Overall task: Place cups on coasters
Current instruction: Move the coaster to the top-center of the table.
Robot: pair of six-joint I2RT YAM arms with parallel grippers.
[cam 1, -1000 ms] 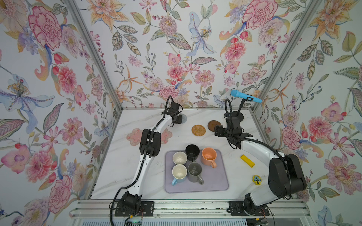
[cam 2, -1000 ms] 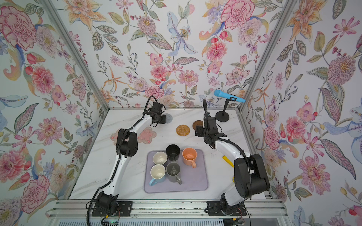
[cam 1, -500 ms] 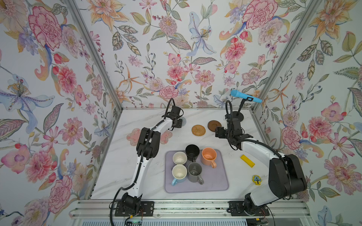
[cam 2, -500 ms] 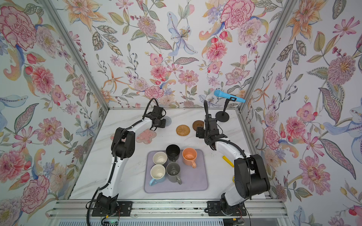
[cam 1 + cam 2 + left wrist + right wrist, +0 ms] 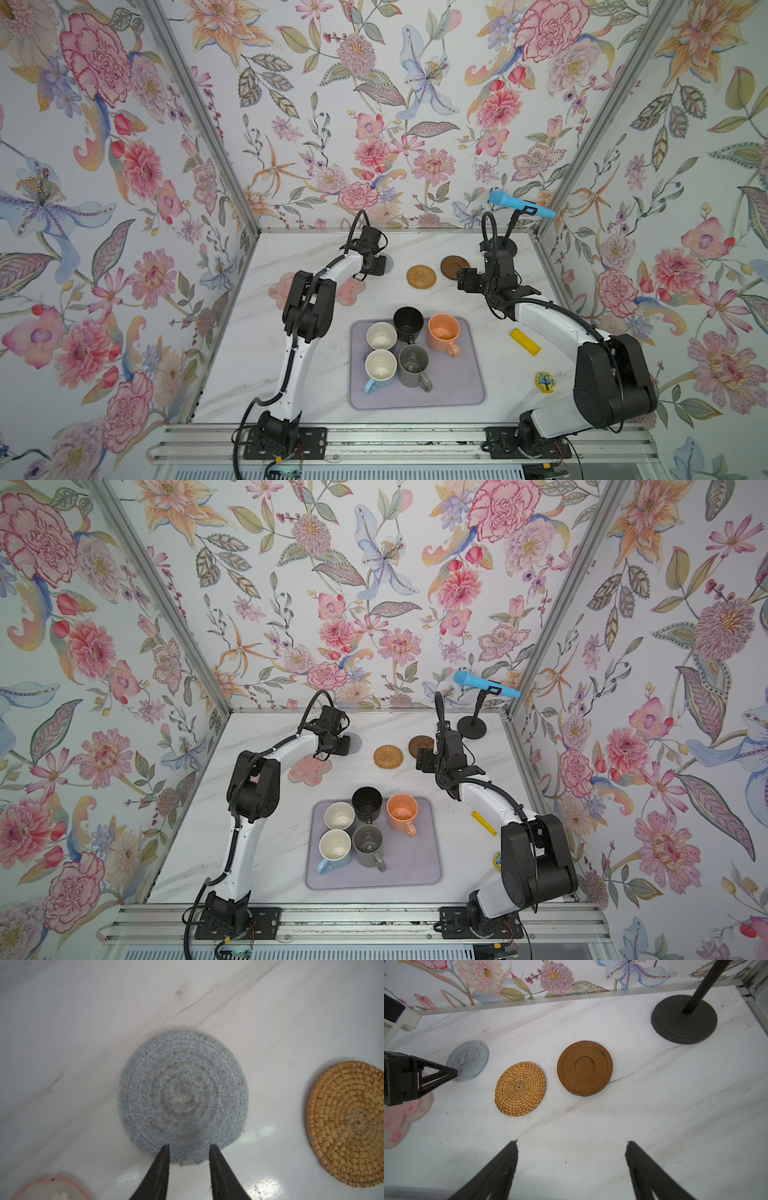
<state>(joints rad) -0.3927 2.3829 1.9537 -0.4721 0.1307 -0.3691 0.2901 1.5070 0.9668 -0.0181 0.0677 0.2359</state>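
Two tips of your left gripper (image 5: 189, 1145) stand narrowly parted astride the grey ringed coaster (image 5: 182, 1095) rim, far table side; nipping or not, cannot tell. Right gripper (image 5: 572, 1142) is spread, empty. Risk: you drag the soft disc and it crumples or rides onto the woven coaster (image 5: 349, 1124). It lies flat and round, with no long axis. Cups (image 5: 412, 361) wait upright on the lilac mat (image 5: 457, 386).

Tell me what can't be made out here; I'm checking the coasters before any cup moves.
- Left wrist view: the left gripper sets its tips on the edge of the grey ringed coaster; pinching or only touching, I cannot tell.
- Top views: the left arm covers parts of the pink flower coasters; each wrist view cuts one off at its edge.
- Top views: the cream-lined mug behind the light blue one shows no clear handle.
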